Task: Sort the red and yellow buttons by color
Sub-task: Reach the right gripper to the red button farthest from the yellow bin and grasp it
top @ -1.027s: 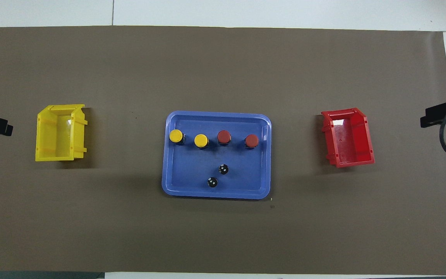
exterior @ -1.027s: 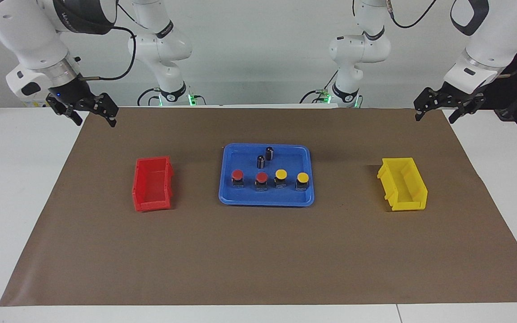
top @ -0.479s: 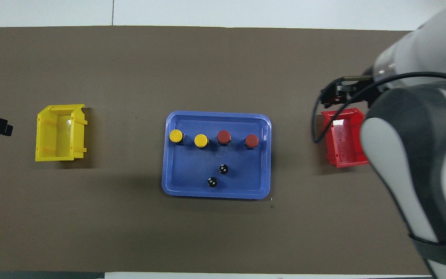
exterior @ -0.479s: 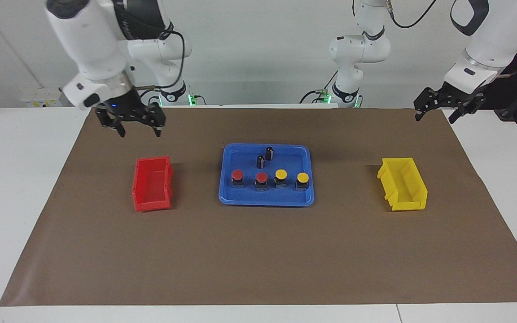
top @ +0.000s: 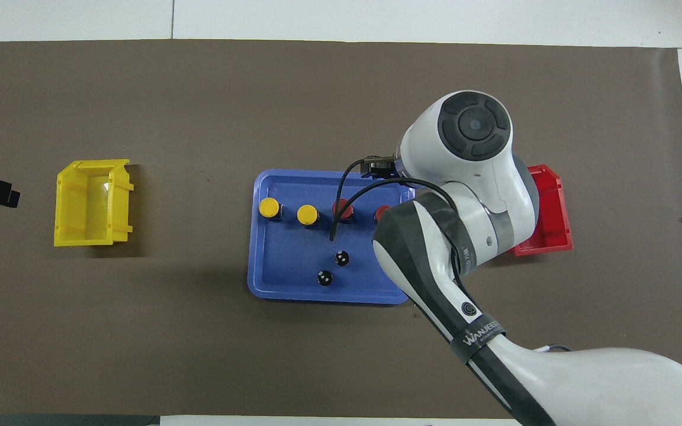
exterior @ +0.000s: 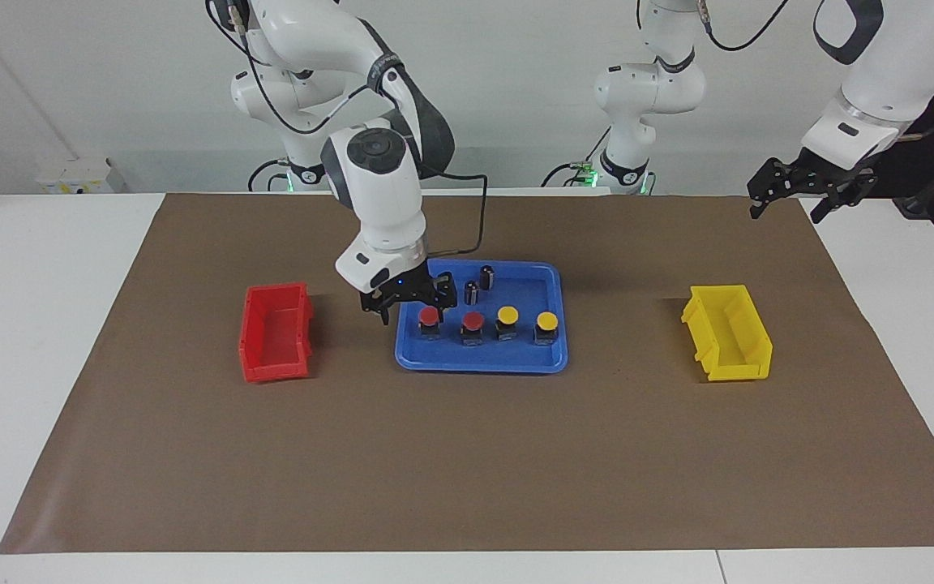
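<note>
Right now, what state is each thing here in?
Red buttons: upright in blue tray.
Yellow buttons: upright in the tray.
Black cylinders: standing in the tray.
Red bin: empty.
Yellow bin: empty.
Right gripper: open, over the tray.
Left gripper: waiting, raised.

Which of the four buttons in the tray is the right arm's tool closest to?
The red button at the end of the row toward the red bin. The right tool is over the blue tray right beside it; the other three sit farther along the row.
</note>
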You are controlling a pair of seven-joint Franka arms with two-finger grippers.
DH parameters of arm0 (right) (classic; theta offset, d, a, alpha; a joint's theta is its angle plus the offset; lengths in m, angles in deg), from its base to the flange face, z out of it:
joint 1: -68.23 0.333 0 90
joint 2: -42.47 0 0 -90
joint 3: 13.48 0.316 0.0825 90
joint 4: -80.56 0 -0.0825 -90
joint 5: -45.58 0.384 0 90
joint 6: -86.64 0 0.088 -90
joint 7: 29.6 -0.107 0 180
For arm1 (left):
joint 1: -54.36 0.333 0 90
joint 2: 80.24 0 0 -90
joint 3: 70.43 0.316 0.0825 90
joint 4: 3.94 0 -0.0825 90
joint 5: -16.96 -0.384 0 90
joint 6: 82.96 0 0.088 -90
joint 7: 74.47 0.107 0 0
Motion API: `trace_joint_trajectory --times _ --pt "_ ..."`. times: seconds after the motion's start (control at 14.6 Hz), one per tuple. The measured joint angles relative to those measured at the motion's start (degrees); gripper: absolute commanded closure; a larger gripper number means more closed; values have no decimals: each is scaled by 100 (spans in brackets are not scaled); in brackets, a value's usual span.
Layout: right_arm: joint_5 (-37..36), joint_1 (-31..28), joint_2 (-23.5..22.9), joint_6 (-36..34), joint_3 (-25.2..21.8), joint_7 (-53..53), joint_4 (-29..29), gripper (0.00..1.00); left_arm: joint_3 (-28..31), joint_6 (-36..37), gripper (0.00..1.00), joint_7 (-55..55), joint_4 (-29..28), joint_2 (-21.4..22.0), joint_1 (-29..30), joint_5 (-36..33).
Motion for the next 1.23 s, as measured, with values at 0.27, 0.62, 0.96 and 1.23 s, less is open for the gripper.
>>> trace_joint_trajectory --times 0.27,0.62,0.96,1.23 --pt "0 146 -18 274 1 -128 -384 9 0 0 0 0 0 0 0 0" --pt "0 339 11 284 3 -132 -640 17 0 0 0 0 0 0 0 0" --pt "0 367 60 470 -23 -135 -832 30 0 0 0 1 0 -1 0 0" --pt "0 367 77 617 -26 -135 -899 46 -13 5 0 4 0 -1 -12 0"
